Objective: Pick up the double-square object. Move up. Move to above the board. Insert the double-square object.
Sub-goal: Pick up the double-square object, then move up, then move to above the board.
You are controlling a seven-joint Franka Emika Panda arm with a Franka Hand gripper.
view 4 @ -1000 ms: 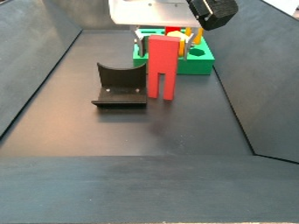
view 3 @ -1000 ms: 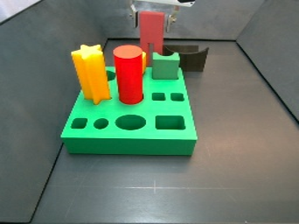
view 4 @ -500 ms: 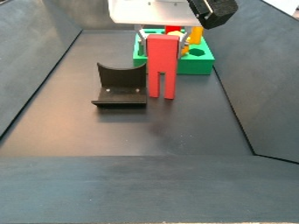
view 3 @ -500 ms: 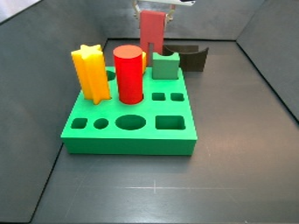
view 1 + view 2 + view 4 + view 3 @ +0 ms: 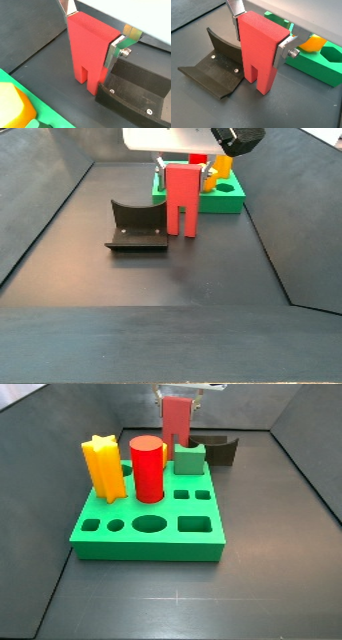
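Observation:
The double-square object [image 5: 182, 203] is a tall salmon-pink block with two square legs. It stands upright between the fixture [image 5: 134, 225] and the green board [image 5: 229, 200]. My gripper [image 5: 182, 170] is shut on its upper sides. Both wrist views show the silver fingers [image 5: 284, 48] pressed flat against the block [image 5: 258, 60], as does the other view [image 5: 87, 55]. The legs stand on the floor. In a side view the block [image 5: 177, 424] shows behind the board [image 5: 147, 544], under my gripper [image 5: 178, 392].
On the board stand a yellow star prism [image 5: 103, 469], a red cylinder [image 5: 147, 469] and a green block [image 5: 190, 457]. The dark fixture [image 5: 211, 75] is close beside the held block. Sloped dark walls [image 5: 54, 208] enclose the floor.
The gripper and the salmon block have shifted slightly. Nothing else has moved.

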